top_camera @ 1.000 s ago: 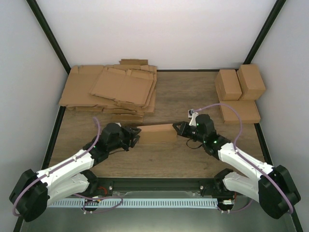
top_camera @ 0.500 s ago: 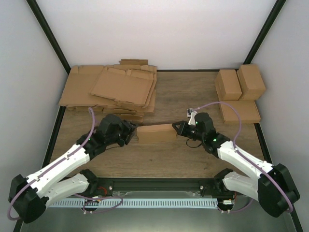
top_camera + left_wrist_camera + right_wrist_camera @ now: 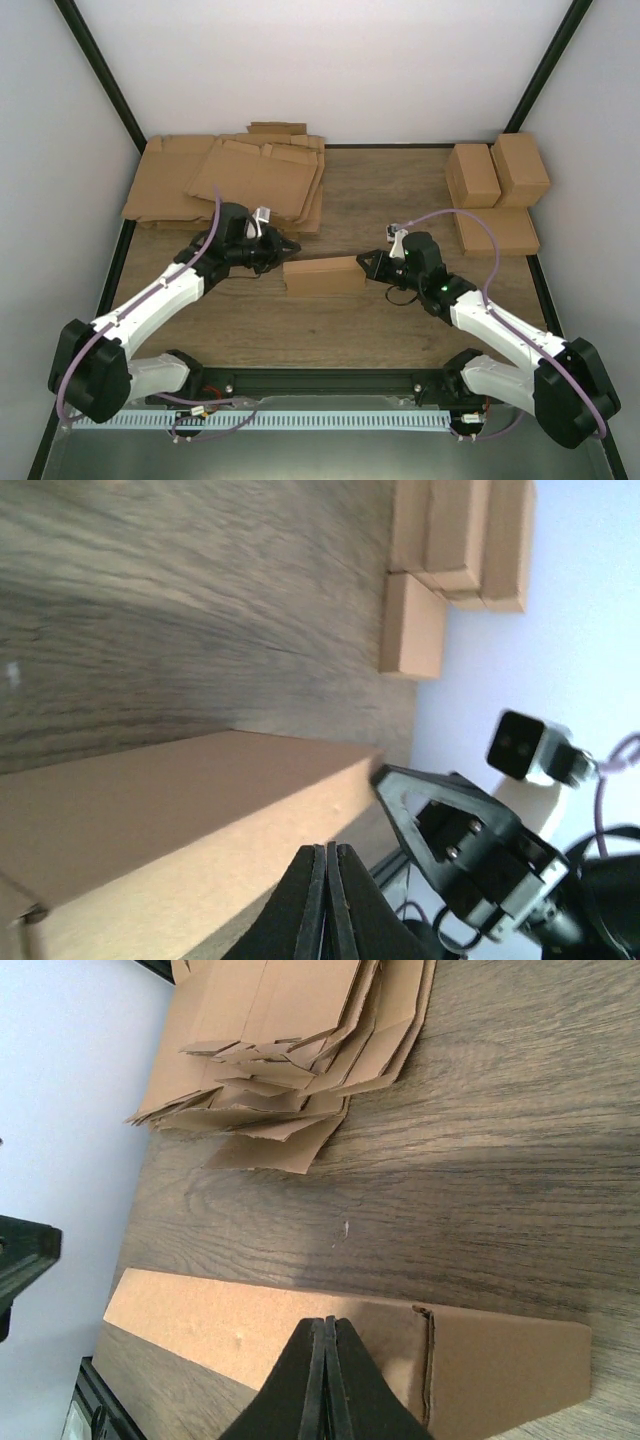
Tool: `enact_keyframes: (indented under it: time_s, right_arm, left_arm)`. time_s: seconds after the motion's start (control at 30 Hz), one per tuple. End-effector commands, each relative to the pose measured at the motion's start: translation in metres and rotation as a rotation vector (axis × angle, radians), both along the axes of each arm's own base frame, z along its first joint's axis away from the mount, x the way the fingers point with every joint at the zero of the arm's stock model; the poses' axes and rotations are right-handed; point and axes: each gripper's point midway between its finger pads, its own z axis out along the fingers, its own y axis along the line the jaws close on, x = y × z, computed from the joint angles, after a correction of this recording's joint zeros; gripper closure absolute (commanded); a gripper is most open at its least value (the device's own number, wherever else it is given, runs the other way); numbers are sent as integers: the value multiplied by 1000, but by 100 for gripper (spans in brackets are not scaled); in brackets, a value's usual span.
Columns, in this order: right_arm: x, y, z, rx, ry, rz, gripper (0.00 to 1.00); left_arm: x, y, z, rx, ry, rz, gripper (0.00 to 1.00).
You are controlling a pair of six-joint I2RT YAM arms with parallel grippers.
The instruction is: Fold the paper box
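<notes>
One paper box (image 3: pixel 322 275) between both jaws (each closed)

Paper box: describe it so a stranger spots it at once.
On the wooden table, look between the left claw and right claw. The paper box lies there alone, a long brown block, unlike the flat sheet pile back left or the boxes back right.
</notes>
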Motion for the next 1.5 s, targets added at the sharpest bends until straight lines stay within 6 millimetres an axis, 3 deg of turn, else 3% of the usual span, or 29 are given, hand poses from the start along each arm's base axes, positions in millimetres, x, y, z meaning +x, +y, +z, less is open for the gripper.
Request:
enact_keyframes:
  time_s: [0.0,0.1,0.33,0.5,0.6,0.77,0.87,1.07,1.3,1.47]
  right_arm:
    - [-27,-15,-54,-135,194,13,99]
    - [-26,-15,-55,-135,192,14,99]
    - [-26,-13,-58,-136,196,25,99]
    - [-25,-11,-52,-133,187,35,99]
    - [-19,-9,-32,-140,143,42,99]
    - [-3,-5,32,-131,-1,48,99]
    - [3,-2,44,-132,-18,72,99]
    - [-4,5,21,4,46,167,99]
    - [-15,-5,-32,78,180,188,99]
    - [-8,-10,-19,36,140,159,99]
  left_arm:
    - [-4,-17,34,-79,-184,-190,96]
    - [-7,-15,21,-92,-165,-192,96]
    - [-25,-9,-35,-134,-91,-182,96]
    - [-27,-5,-47,-112,-81,-175,96]
    - [-23,-5,-44,-87,-84,-176,96]
    - [-21,-6,-46,-74,-70,-181,96]
    - [-20,-6,-46,-70,-69,-178,96]
    - [-21,-6,-45,-67,-67,-179,96]
    - [-21,-6,-46,-66,-62,-184,96]
    - [-18,-8,-25,-69,-86,-192,96]
